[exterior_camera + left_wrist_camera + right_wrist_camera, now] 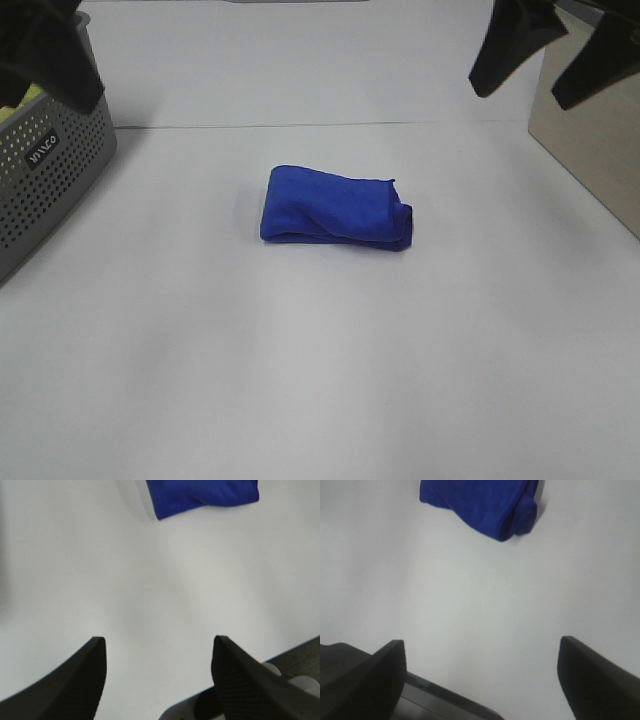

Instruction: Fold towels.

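Observation:
The royal-blue towel [334, 207] lies folded into a small thick rectangle at the middle of the white table. It also shows in the left wrist view [200, 495] and in the right wrist view [482, 505]. My left gripper [157, 672] is open and empty, raised at the far left, well away from the towel. My right gripper [480, 675] is open and empty, raised at the far right. In the exterior view the left gripper [45, 45] and the right gripper [555, 45] are dark shapes at the top corners.
A grey perforated basket [45, 175] with a yellow-green cloth [20, 100] in it stands at the left edge. A matte beige box [590, 140] stands at the right edge. The white table [320, 380] spreads around the towel.

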Controlling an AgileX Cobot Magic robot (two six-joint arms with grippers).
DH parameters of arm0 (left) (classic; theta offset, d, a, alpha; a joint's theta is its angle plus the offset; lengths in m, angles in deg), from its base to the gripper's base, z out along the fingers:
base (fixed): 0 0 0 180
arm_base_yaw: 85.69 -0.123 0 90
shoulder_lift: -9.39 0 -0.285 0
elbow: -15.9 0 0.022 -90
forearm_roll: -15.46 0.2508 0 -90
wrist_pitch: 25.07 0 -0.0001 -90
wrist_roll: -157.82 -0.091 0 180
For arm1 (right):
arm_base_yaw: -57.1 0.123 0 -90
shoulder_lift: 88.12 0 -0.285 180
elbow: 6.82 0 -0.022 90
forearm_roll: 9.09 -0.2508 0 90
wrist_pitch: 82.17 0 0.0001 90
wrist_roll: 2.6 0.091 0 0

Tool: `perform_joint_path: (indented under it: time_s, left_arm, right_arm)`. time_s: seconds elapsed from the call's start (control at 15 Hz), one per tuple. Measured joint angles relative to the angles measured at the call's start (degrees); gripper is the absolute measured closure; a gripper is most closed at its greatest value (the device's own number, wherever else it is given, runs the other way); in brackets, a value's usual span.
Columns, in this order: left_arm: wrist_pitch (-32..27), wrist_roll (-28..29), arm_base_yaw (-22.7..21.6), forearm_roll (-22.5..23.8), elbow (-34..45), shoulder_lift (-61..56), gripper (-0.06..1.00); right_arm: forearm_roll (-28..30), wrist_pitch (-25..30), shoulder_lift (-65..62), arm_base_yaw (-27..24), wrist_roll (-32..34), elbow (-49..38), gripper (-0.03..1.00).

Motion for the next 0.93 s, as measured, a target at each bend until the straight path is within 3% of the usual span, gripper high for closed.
perform_joint_path:
  time_s: [0.27, 0.33, 0.53, 0.73, 0.93]
  left_arm:
    - [0.0, 2.01, 3.32, -0.69, 17.88, -20.45, 0.35]
    - [-0.46, 2.01, 3.32, -0.8, 25.15, -31.97, 0.35]
    - [-0.63, 0.57, 3.32, -1.03, 32.66, -47.5, 0.35]
    - [-0.74, -4.41, 3.32, -1.03, 38.73, -61.88, 0.35]
    - [-0.74, -8.88, 3.32, -2.01, 43.03, -68.3, 0.35]
  right_arm:
    - [0.29, -1.55, -19.37, 0.0, -0.06, -20.74, 0.19]
    - [0.97, -2.92, -30.19, 0.0, -1.49, -31.68, 0.19]
    - [2.52, -3.21, -45.03, 0.0, -3.38, -43.03, 0.19]
    - [5.96, -3.09, -62.45, 0.0, -4.18, -50.53, 0.19]
    - [6.59, -3.15, -77.18, 0.0, -4.35, -50.94, 0.19]
